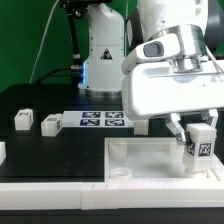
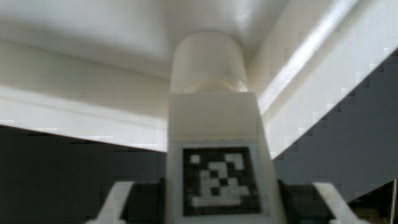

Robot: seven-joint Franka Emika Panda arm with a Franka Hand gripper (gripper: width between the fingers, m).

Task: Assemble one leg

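Black bench (image 1: 40,100) is carrying everything. Arm (image 1: 170,85) is hanging wrist-down over the tray panel (image 1: 150,162), at its end on the exterior view's right. Jaws are clamping the leg (image 1: 203,143) upright, tag facing out. In the wrist view its rounded tip is pointing at the tray panel's round corner socket, contact unclear. Marker board (image 1: 101,120) is lying behind the tray panel. Two loose blocks (image 1: 24,120) are sitting well apart from the panel, with bare bench around them.

Leg (image 1: 201,143) white, black-and-white square tag (like tags on white marker board (image 1: 102,120)); table (image 1: 55,150) black; backdrop (image 1: 25,40) green.
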